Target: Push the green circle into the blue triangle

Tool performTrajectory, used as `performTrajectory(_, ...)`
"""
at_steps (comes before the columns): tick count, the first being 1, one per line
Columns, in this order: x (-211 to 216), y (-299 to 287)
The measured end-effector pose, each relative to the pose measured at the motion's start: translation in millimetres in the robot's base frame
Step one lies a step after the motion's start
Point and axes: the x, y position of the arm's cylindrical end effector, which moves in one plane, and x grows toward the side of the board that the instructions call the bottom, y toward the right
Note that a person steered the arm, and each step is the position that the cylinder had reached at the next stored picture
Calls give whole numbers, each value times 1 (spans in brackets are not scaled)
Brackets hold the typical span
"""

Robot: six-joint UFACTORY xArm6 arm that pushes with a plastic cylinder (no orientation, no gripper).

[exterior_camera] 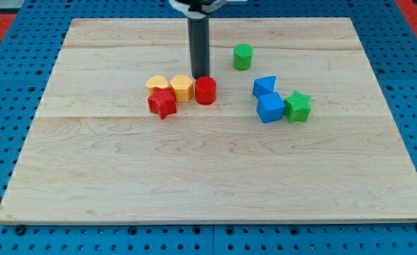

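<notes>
The green circle stands near the view's top, right of centre. The blue triangle lies below and to the right of it, a short gap apart. My tip is at the lower end of the dark rod, just above the red circle and about touching its top edge. The tip is to the left of the green circle and a little lower, apart from it.
A blue cube sits just below the blue triangle, with a green star touching its right side. Left of the red circle are a yellow hexagon, a yellow heart and a red star. The wooden board lies on a blue pegboard.
</notes>
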Motion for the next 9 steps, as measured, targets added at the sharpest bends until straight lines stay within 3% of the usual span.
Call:
performTrajectory(1,1,44)
performTrajectory(2,35,24)
performTrajectory(3,41,-11)
performTrajectory(5,-42,-6)
performTrajectory(6,-70,36)
performTrajectory(7,-48,100)
performTrajectory(8,-2,113)
performTrajectory(9,-15,128)
